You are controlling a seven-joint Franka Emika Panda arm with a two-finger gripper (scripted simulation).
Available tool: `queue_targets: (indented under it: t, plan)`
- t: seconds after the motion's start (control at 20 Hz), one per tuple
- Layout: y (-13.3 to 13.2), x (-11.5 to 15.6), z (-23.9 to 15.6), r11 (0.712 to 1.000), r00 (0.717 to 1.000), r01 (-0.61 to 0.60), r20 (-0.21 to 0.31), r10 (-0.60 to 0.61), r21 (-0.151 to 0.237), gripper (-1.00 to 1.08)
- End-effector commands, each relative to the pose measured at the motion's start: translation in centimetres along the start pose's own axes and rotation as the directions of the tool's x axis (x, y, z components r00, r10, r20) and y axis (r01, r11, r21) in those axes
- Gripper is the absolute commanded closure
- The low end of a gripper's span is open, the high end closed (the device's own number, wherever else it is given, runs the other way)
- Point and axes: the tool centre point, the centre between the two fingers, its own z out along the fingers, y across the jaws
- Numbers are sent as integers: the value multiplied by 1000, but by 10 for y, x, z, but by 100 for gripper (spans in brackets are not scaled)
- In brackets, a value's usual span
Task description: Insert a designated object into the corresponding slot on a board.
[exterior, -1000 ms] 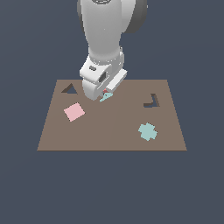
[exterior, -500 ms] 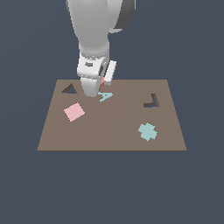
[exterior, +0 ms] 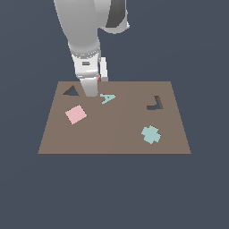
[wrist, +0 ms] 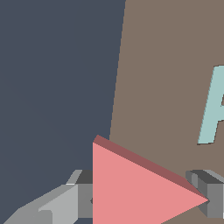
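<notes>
The red triangle [wrist: 135,188] sits clamped in my tool [wrist: 144,201], held above the board [exterior: 116,134] just beside the triangular slot [exterior: 71,91]. Its sharp tip points toward one finger [wrist: 210,199]. If its corners aren't turned to match the slot, it may catch the rim.

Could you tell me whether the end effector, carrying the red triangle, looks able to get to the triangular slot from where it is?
Probably yes: the end effector, shut on the red triangle, hangs just beside the triangular slot, with only bare board between them.
</notes>
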Motion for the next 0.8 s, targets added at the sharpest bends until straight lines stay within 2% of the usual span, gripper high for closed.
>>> queue_targets:
  t: [0.0, 0.15, 0.35, 0.75]
  plan:
    - [-1, -9, 0, 996, 996, 85, 0, -85, 0, 108]
    - [-2, -20, -1, 983, 983, 184, 1, -184, 0, 108]
    - [-1, -34, -1, 950, 950, 312, 1, -312, 0, 108]
    - [6, -60, -2, 844, 844, 536, 2, -536, 1, 108]
